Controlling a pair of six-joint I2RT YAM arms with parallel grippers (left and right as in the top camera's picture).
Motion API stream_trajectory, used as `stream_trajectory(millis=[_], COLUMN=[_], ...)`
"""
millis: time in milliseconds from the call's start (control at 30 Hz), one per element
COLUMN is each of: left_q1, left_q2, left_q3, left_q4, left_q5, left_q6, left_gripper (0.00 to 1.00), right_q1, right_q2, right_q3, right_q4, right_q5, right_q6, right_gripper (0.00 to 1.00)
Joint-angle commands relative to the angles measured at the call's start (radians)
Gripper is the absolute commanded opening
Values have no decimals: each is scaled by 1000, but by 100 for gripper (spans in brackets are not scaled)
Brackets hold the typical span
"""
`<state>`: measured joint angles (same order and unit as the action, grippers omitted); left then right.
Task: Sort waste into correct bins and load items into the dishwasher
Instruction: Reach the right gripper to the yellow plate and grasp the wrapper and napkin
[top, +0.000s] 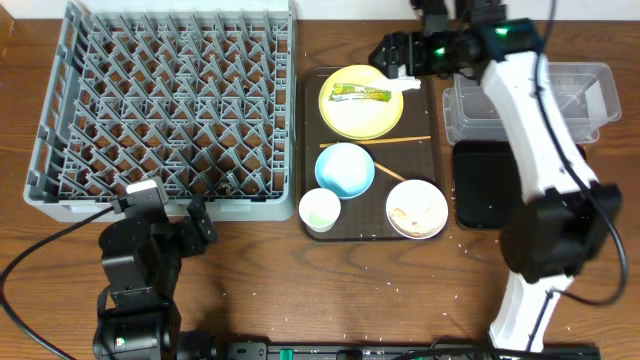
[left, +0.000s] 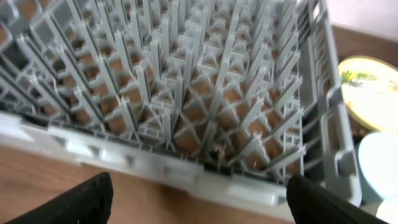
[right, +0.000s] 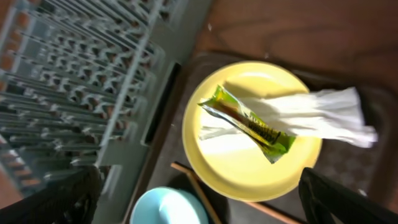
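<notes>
— How is the overhead view lit?
— Brightly and evenly; only soft shadows are cast around the rack (top: 165, 105).
— And the wrist views?
— Both are blurred. The rack's pegs are smeared in the left one; in the right, glare is seen on the plate (right: 236, 165) and the napkin (right: 323, 115) is washed out.

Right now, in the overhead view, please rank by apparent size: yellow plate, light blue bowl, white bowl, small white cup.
1. yellow plate
2. white bowl and light blue bowl: they look about alike, so not ranked
3. small white cup
</notes>
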<state>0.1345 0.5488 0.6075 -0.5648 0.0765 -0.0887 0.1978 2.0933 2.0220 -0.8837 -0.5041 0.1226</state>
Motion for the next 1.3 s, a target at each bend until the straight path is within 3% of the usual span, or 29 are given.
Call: stream_trajectory(millis=[0,100,167,333,367,600,967,1067,1133,1267], left_q1=[-2,-2,-2,-2,-2,-2,-2,-2,-2,-2], left_q2=[-1,-1,-1,-1,-1,-1,-1,-1,-1,-1], left_q3=[18,18,18,18,18,18,18,18,18,18], left_q4=[-41,-70,-80,-94,-94,-94,-94,-94,-94,-94], left_q5=[10,10,10,10,10,10,10,10,10,10], left_q6=[6,6,6,6,6,6,6,6,6,6], left_gripper=[91,91,90,90,90,90,90,90,90,91], right_q1=[13,19,33,118,138,216,225,225,224,224], right_q2=[57,106,118,120,127,191,340,362,375,397], right_q3=[25,24,24,24,24,24,24,24,24,24], right_q4=[21,83,115,53,54,64,163,166,163,139], right_q5=[-53,-83,-4,494,552,645,661,671,676,676], right_q6=[47,87,217,689,726,855,898,894,882,860], right_gripper=[99,99,98,91,91,88,77,72,61,25])
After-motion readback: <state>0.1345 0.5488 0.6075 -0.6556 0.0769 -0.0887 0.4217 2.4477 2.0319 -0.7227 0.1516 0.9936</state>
